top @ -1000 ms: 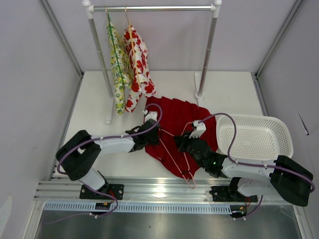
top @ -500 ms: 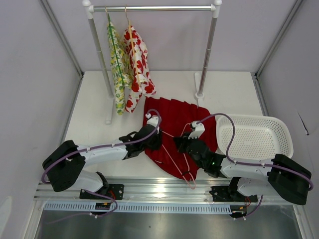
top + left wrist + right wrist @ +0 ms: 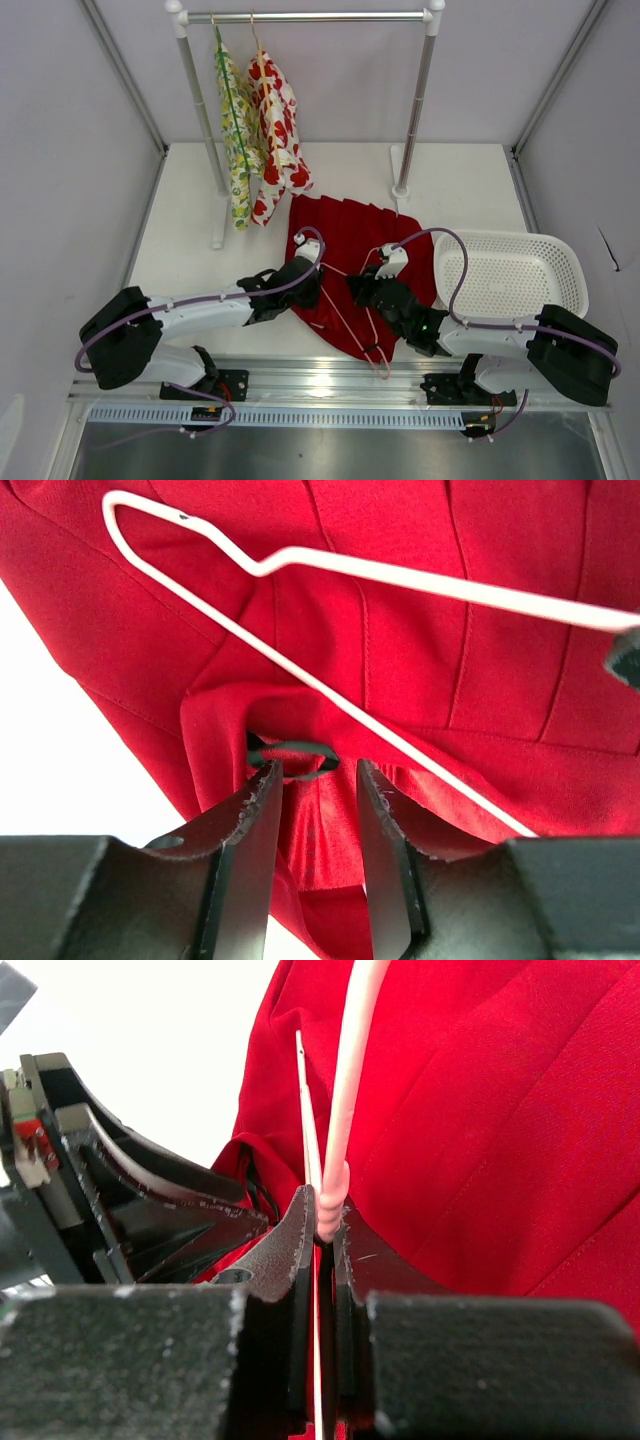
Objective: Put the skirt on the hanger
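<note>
The deep red skirt (image 3: 355, 235) lies spread on the white table, and the pale pink hanger (image 3: 375, 348) lies on top of it with one shoulder end toward the near edge. My left gripper (image 3: 306, 285) is at the skirt's left edge. In the left wrist view its jaws (image 3: 318, 770) stand narrowly apart at a raised fold of skirt (image 3: 420, 660) with a dark loop, and the hanger wire (image 3: 400, 575) crosses just beyond. My right gripper (image 3: 362, 291) is shut on the hanger wire (image 3: 350, 1060), as the right wrist view (image 3: 322, 1215) shows, over the skirt (image 3: 480, 1110).
A clothes rack (image 3: 310, 16) stands at the back with a yellow-green floral garment (image 3: 238, 130) and a white garment with red prints (image 3: 275, 120) hanging on it. A white basket (image 3: 510, 270) sits to the right of the skirt.
My left arm has swung its elbow left and down while its gripper stayed at the skirt's left edge and shifted slightly nearer. The right gripper has barely moved, still on the hanger.
</note>
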### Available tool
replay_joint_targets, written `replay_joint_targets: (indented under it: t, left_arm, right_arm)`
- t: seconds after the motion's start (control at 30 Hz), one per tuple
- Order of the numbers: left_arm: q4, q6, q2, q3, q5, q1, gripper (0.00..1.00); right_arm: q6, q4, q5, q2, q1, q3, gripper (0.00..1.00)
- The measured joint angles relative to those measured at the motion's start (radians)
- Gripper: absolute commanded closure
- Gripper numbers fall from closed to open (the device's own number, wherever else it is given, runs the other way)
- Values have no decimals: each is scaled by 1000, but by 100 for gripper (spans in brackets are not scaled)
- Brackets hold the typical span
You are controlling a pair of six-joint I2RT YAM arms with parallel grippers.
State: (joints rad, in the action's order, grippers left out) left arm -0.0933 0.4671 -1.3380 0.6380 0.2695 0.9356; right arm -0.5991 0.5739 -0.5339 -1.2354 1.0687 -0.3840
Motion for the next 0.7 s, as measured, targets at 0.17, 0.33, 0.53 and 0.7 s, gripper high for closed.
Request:
replay_joint_targets:
  t: [0.17, 0.33, 0.53, 0.7]
  left_arm:
    - [-35, -6, 13, 0, 16, 21, 61]
    - [-63, -6, 9, 6, 22, 29, 63]
    - [-47, -6, -30, 6, 26, 32, 65]
    - [-29, -8, -79, 22, 26, 33, 65]
  right_arm:
    - [0, 10, 0, -10, 0, 0, 100]
    - [0, 16, 0, -12, 0, 0, 100]
    - [0, 16, 0, -12, 0, 0, 100]
    - [0, 16, 0, -12, 0, 0, 100]
